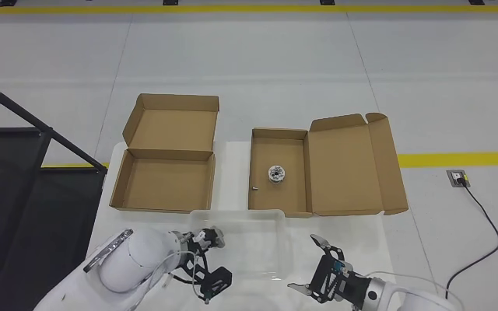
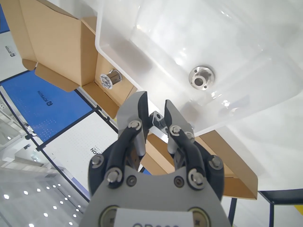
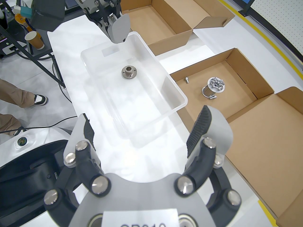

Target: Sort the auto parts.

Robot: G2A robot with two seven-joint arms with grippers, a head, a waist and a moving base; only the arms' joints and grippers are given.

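My left gripper [image 2: 155, 111] is shut on a small silver part [image 2: 158, 122]. It hangs over the end of a clear plastic bin [image 3: 175, 90], close to the rim [image 2: 99, 45]. A round metal flange [image 2: 201, 77] lies on the bin's floor [image 3: 129, 72]. The right cardboard box [image 1: 268, 198] holds a cylindrical metal part [image 1: 276, 172] and a small bolt [image 3: 186, 79]. My right gripper [image 3: 145, 126] is open above the table at the bin's other end, with nothing between its fingers. In the top view it is at the near right [image 1: 319, 270].
An open cardboard box [image 1: 163, 183] with nothing in it stands left of the right box, both with lids folded back. Black frame legs [image 3: 45, 69] and a paper cup [image 3: 35, 40] stand off the table's left side.
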